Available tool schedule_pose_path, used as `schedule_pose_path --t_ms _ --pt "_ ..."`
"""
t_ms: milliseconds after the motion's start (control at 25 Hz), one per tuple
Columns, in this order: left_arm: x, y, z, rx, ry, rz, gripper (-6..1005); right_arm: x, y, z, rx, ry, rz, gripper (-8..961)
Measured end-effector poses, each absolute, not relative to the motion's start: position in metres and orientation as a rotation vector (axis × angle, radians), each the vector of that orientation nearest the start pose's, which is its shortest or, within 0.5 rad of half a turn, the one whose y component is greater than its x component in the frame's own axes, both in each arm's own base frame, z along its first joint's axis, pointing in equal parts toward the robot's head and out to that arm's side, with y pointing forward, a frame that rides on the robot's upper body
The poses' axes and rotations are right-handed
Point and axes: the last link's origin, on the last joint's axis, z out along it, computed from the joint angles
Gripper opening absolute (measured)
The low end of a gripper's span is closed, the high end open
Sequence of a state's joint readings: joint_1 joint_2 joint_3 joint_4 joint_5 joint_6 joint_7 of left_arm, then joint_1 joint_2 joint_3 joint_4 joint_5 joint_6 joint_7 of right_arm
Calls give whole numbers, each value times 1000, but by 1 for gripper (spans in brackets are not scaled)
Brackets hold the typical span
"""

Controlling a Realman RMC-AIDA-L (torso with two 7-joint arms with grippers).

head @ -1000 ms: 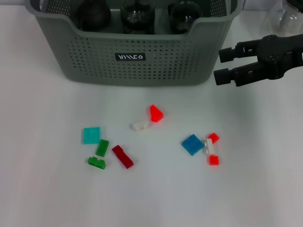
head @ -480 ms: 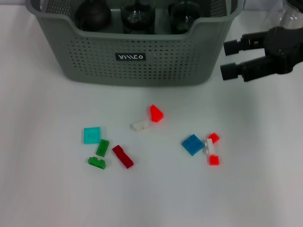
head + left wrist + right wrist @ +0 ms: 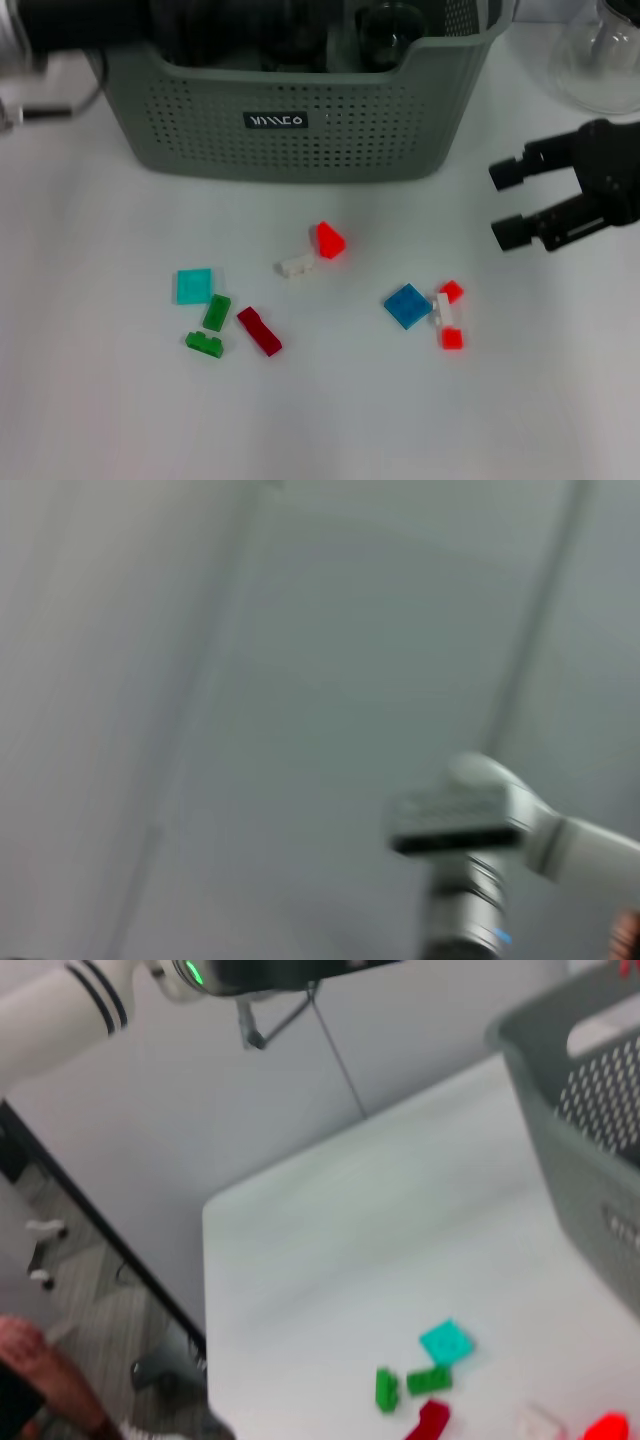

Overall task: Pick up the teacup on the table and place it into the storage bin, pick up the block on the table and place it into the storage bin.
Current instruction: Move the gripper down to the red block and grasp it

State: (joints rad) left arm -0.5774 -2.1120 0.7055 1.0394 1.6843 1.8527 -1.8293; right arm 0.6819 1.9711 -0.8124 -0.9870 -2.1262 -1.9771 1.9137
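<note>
Right end effector (image 3: 507, 203) open, above table (image 3: 100, 400)

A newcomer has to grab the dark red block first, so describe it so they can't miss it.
Start at the storage bin at the back of the table, then come forward to the cluster of blocks on the left. The dark red block is the long narrow piece lying slantwise at that cluster's right edge. Its neighbours are two green blocks and a flat teal tile; the other reds are brighter.

the storage bin (image 3: 300, 130) is cut off at the head view's top edge, and the dark left arm (image 3: 90, 25) hides its far left corner. the dark things inside it (image 3: 390, 30) are a round pot and two glass jars.
</note>
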Motion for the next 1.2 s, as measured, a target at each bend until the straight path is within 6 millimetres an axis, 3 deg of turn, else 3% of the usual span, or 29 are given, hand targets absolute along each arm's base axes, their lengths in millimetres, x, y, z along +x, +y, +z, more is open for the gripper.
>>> schedule_pose_path --t_ms 160,360,560,840,1200 --pt "-174 313 55 -2899 -434 -1172 838 192 336 66 -3156 729 227 945" --pt "-206 301 33 -2957 -471 -1101 835 187 337 62 -3157 690 99 944" --pt "-227 293 22 -2944 -503 -1072 832 180 340 55 -3148 657 -15 944" --pt "-245 281 17 -2907 -501 -1040 830 165 344 41 -3136 587 -220 944" --pt "-250 279 13 -2934 -528 -986 831 152 345 27 -3120 446 -405 944"
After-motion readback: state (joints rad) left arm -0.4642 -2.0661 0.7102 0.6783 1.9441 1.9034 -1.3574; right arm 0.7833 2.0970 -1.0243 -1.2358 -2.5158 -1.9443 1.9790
